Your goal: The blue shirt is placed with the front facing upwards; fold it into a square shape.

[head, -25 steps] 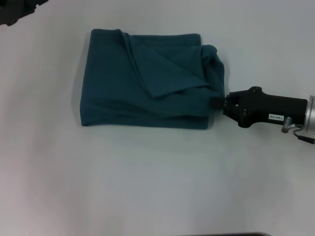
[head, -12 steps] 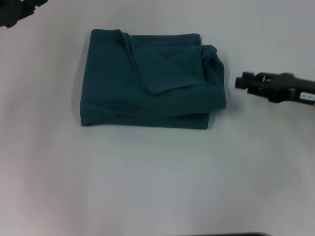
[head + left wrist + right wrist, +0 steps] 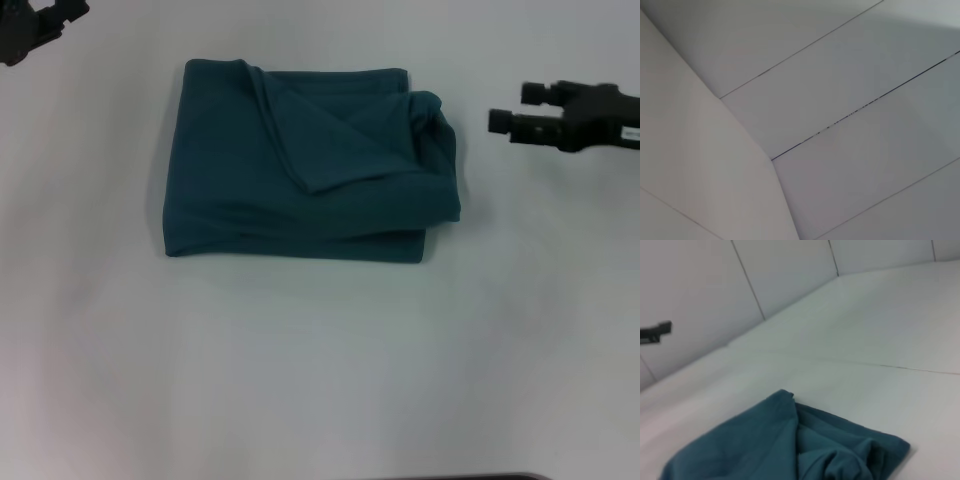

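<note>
— Blue shirt (image 3: 310, 165): where is it?
— Folded near-square, mid-bench toward the far edge. Right hand (image 3: 512, 110) has let go and pulled back, fingers apart; left hand (image 3: 35, 25) idles at the far-left corner, grip unclear. Folding looks unfinished.

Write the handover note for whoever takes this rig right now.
Right gripper: open, empty, off the shirt's right edge, not touching it.
Left gripper: parked at the far left corner, away from the work.
Shirt: on the table, folded into a rough square.
Done: folds made.
Left: tidy the bunched lump at the right edge; then park the right arm.
</note>
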